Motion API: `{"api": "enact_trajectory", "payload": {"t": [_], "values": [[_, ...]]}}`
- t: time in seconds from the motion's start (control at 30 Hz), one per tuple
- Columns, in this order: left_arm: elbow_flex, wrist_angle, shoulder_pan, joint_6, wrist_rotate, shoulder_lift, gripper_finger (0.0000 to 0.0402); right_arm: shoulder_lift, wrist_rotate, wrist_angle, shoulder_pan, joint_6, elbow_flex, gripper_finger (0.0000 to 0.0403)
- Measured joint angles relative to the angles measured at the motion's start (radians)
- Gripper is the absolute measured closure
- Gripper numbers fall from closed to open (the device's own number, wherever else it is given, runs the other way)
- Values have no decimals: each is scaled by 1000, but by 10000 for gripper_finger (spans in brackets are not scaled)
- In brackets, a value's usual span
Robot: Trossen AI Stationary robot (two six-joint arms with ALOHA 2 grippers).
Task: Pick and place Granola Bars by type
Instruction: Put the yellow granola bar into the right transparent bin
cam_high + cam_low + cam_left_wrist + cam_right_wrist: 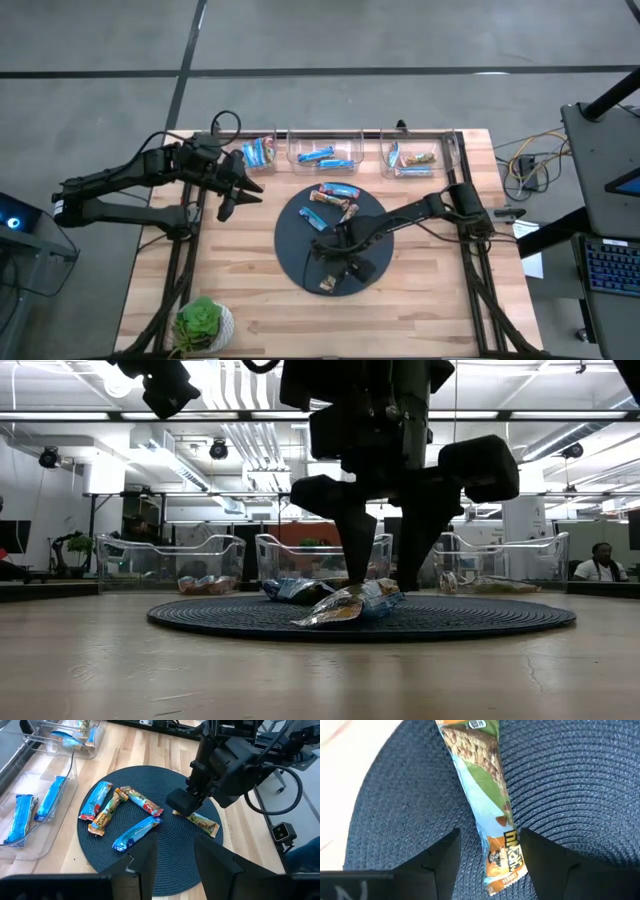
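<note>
While its jaws straddle a peanut bar [492,827], right gripper [490,855] low over mat [570,780]

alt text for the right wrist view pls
The right pincer hangs open over a green, blue and orange granola bar, one dark finger on each side of its end. The bar lies flat on a dark woven round mat.

Three bins [325,153] are sitting in a row along the table's [250,300] far edge, each holding bars. A round mat [295,250] is lying at the table's middle, carrying several bars [338,192] on its far half and one bar [327,284] near its front edge. A potted plant [203,322] is standing at the front left corner.
</note>
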Motion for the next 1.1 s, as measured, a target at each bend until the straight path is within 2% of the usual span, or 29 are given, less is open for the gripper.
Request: {"api": "enact_trajectory", "payload": {"t": [0.47,1.1], "values": [[0,0,0,-2,-1,0,289,1,-2,66,-29,-1,-35,209],[0,0,0,-3,-26,0,289,1,-7,70,-32,-4,-73,209]]}}
